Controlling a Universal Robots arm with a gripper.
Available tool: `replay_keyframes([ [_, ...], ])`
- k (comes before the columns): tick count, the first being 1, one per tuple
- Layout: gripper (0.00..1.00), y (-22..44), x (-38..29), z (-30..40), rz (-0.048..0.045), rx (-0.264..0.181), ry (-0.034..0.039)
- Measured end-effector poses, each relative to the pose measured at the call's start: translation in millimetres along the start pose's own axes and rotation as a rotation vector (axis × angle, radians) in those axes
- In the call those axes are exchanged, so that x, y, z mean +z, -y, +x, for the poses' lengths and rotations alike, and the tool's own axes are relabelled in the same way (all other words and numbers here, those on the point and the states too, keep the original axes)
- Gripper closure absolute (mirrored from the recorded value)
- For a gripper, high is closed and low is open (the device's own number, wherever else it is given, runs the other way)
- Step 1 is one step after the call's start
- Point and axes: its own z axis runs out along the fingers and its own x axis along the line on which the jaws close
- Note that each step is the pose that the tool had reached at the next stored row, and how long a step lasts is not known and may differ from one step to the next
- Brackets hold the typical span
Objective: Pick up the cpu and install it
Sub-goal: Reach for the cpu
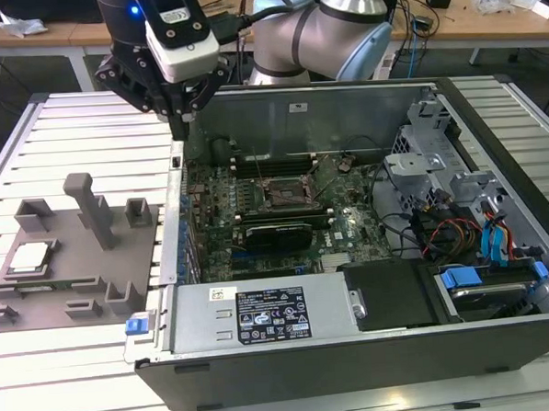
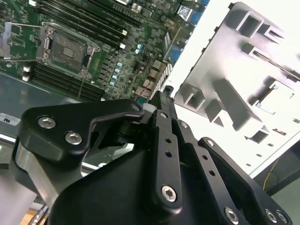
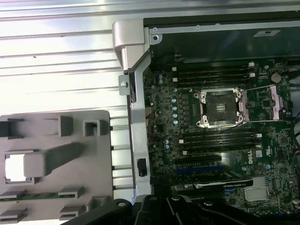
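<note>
An open computer case (image 1: pixel 325 106) lies on the slatted bench (image 1: pixel 72 382), its green motherboard (image 1: pixel 349 225) showing a dark socket frame (image 1: pixel 284 194) and black card (image 1: pixel 276 233); a grey fixture (image 1: pixel 85 271) sits beside it, toward the exterior view's left

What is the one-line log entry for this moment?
gripper: above case wall | cpu: in gray fixture, not picked | socket: open, empty

The arm (image 1: pixel 343 22) is spanning the top of the exterior view, its wrist sitting at the upper left. The gripper (image 1: pixel 180 116) is hanging there, pointing straight down and holding nothing, its black fingers (image 2: pixel 166 154) meeting at the tips.
</note>
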Motion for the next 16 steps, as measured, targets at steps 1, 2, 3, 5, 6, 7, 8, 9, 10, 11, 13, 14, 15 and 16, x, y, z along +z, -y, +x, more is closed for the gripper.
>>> replay_keyframes([
  [1, 0.89, 0.2, -0.1, 1.9, 0.0000, 0.000, 0.0000],
  [2, 0.89, 0.2, -0.1, 3.1, 0.0000, 0.000, 0.0001],
  [3, 0.89, 0.3, -0.1, 4.2, 0.0000, 0.000, 0.0001],
  [5, 0.89, 0.6, -0.2, 7.3, -0.0001, 0.000, 0.0002],
  [6, 0.89, 0.7, -0.3, 8.8, 0.0000, 0.000, 0.0002],
  [7, 0.89, 0.8, -0.3, 10.9, 0.0000, 0.000, 0.0003],
  [8, 0.89, 0.9, -0.4, 12.0, 0.0000, 0.000, 0.0003],
  [9, 0.89, 1.0, -0.4, 13.2, 0.0000, 0.000, 0.0004],
  [10, 0.89, 1.1, -0.4, 14.3, 0.0000, 0.000, 0.0004],
  [11, 0.89, 1.2, -0.5, 15.7, 0.0000, 0.000, 0.0004],
  [13, 0.89, 1.4, -0.5, 18.2, 0.0000, 0.000, 0.0005],
  [14, 0.89, 1.5, -0.6, 19.9, -0.0001, 0.000, 0.0006],
  [15, 0.89, 1.6, -0.6, 21.1, 0.0000, 0.000, 0.0006],
  [16, 0.89, 1.7, -0.7, 23.1, 0.0000, 0.000, 0.0007],
])
